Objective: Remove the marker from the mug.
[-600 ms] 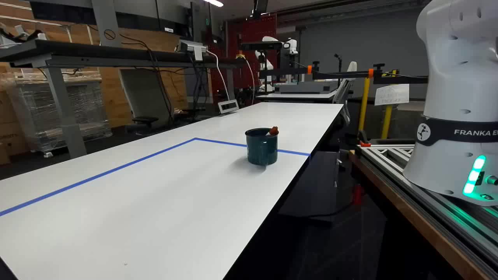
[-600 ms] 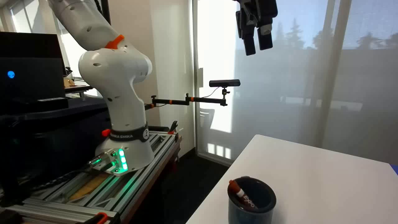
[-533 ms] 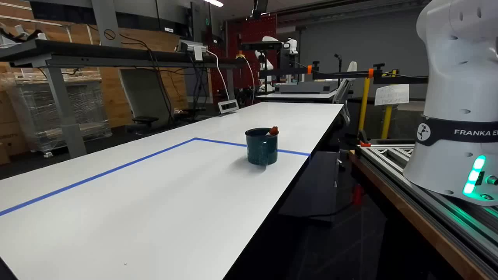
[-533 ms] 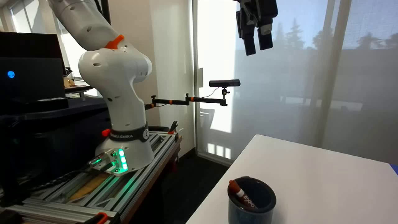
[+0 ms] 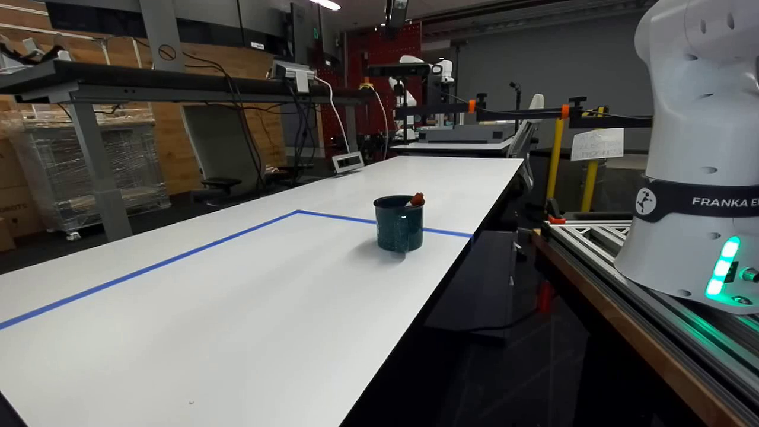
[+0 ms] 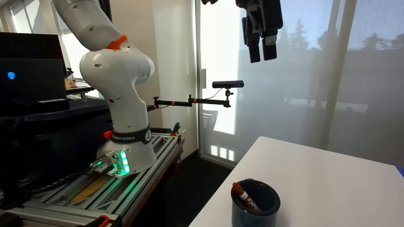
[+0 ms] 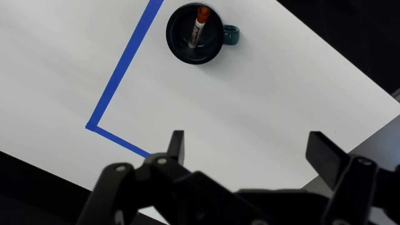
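Note:
The dark teal-blue mug stands upright on the white table near its edge on the robot's side. It also shows in an exterior view and in the wrist view, where its handle points right. The red-brown marker with a white band leans inside the mug, cap end up at the rim. The cap shows in both exterior views. My gripper hangs high above the table, apart from the mug. In the wrist view the gripper is open and empty, with the mug beyond its fingertips.
Blue tape marks lines on the white table. The table's edge drops to a dark gap before the robot's mount rail. A black camera stands on a bar by the window wall.
My gripper has moved slightly down, seen in an exterior view. The upper arm has shifted a little with it. The mug and the marker have not moved.

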`<state>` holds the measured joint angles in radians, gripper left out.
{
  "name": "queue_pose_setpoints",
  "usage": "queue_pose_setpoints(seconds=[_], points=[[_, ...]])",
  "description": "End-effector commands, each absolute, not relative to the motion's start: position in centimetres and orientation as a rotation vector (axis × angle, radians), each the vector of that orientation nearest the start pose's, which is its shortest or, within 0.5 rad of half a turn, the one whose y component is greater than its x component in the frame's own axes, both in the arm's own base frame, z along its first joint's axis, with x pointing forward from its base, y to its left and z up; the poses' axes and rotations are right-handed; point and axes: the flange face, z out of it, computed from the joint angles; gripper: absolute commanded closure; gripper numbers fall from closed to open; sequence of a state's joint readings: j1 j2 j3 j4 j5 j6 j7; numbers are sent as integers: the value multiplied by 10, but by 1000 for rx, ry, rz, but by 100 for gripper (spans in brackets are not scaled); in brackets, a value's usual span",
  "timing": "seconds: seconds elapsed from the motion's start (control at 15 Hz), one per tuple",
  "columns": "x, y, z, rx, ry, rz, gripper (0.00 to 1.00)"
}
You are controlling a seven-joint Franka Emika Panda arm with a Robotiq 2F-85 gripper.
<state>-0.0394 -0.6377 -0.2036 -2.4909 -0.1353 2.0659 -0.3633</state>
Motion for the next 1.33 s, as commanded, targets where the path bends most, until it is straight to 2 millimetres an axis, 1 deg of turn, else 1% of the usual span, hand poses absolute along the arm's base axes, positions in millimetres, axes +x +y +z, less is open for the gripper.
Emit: queue_pose_setpoints(seconds=[0.0, 0.33, 0.53, 0.8, 1.07, 1.27], points=[[386, -115, 500, -3162, -254, -194, 0], [406, -130, 464, -3157, -185, -21, 0], [416, -138, 438, -3161, -119, 80, 0], [423, -147, 403, -3145, -38, 223, 0], [430, -152, 375, -3121, -5, 330, 0], [438, -156, 357, -3109, 11, 378, 0]])
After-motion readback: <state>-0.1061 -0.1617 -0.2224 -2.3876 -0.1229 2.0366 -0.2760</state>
